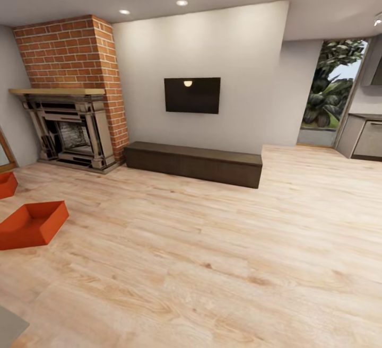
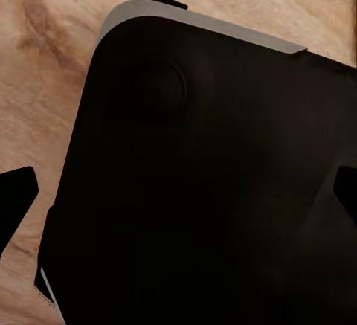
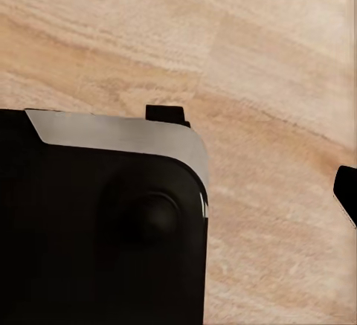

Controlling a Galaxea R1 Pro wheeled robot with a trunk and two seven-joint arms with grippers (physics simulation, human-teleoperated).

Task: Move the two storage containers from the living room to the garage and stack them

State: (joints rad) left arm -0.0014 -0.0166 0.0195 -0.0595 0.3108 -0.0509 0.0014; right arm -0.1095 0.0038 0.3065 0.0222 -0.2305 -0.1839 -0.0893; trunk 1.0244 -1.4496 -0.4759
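Off toward the left hand's side, close together, both storage containers (image 1: 31, 224) sit on the plank floor (image 1: 212, 263); neither hand's opening can be told.

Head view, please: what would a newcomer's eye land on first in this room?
Probably the red brick fireplace in the far left corner, and the two orange-red storage containers on the light wood plank flooring at the left edge. Next, the dark television on the pale wall above a long dark brown bench.
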